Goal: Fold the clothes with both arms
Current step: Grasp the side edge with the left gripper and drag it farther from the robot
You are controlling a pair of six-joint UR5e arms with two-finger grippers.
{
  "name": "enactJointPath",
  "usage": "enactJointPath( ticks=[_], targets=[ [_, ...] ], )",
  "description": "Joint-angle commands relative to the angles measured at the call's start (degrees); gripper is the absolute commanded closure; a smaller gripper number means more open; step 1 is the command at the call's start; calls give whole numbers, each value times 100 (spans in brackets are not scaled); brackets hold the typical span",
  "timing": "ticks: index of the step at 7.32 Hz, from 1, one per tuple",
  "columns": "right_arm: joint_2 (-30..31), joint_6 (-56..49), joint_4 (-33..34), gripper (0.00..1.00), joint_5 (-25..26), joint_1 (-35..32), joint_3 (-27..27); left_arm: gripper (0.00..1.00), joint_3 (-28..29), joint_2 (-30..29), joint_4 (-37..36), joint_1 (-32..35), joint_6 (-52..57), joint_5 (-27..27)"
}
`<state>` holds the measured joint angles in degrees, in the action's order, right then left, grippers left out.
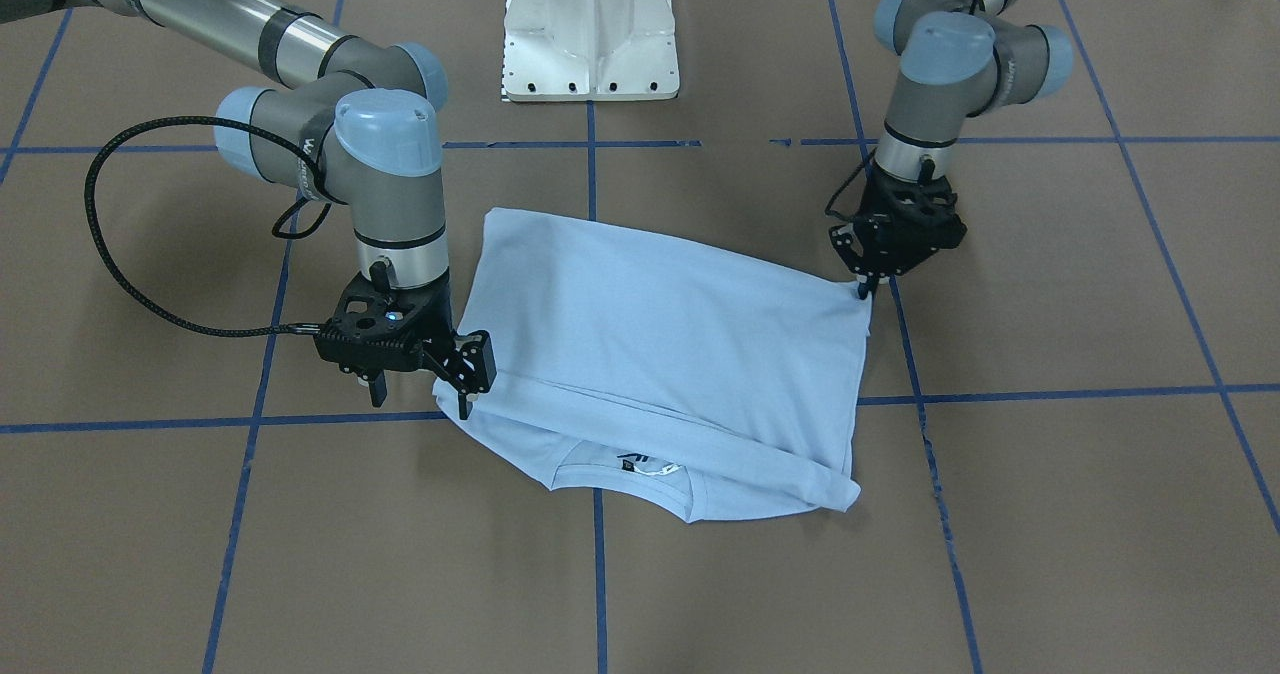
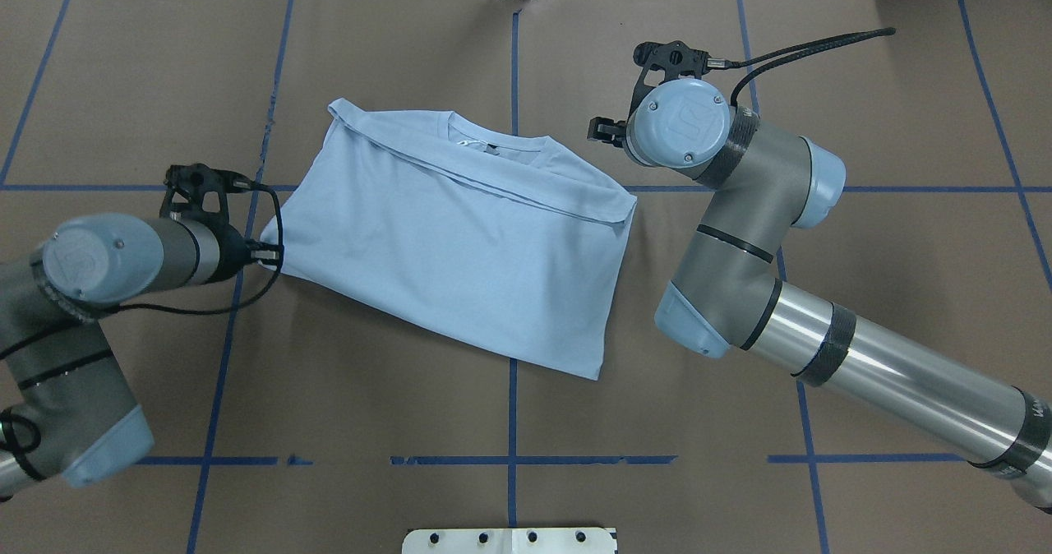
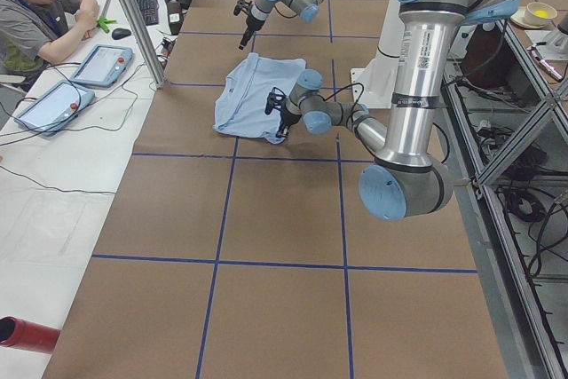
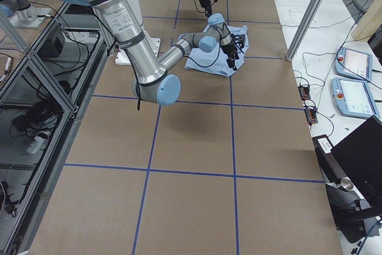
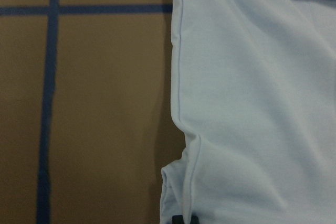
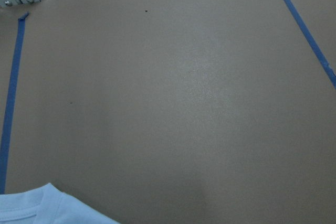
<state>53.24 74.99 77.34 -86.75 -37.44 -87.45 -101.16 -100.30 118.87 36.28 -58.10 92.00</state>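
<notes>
I have the light blue T-shirt lying folded over in the middle of the table. It sits skewed to the blue tape lines, with its collar toward the lower edge of the front view.

My left gripper, on the right of that view, has its jaws drawn together on the shirt's right-hand corner. The left wrist view shows cloth puckering toward a dark fingertip at the bottom edge, so I take it as a real pinch.

My right gripper, on the left of the front view, stands spread wide with nothing in it. One finger is well above the table near the shirt's left edge, not touching it. The other is out over bare table. Its wrist camera sees only table and a scrap of blue in the lower left corner.

As I judge it, the step in hand is shifting the shirt with the left gripper alone.

- **Taking a second hold:** I would bring the right gripper down so the stacked edge passes fully between its fingers. I would catch every layer, and close at the corner, not partway along the side.
- **Left arm:** it should not pull while the right closes, or the cloth will drag away from the open jaws.
- **Lifting:** the two holds look to fall at opposite ends of the shirt's two sides. I would raise both together and level, watching for twist.
</notes>
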Motion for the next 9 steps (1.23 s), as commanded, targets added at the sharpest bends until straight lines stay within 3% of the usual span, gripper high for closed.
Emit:
enactJointPath(
  ticks=[1,4,6,7,9],
  targets=[
    [-15,33,0,0,0,0,0,100,1354,-1037,40,922,877,11],
    [-15,51,9,0,0,9,-149,100,4463,-3005,1040,1670,1677,3],
    [-59,225,0,0,0,105,-238,100,4553,-3057,1200,2005,2276,55],
    [-129,410,9,0,9,201,-203,1,4440,-2882,1522,2006,2294,73],
    [-645,1085,26,2,26,351,85,0,3852,-2575,1709,2024,2234,1068]
  ],
)
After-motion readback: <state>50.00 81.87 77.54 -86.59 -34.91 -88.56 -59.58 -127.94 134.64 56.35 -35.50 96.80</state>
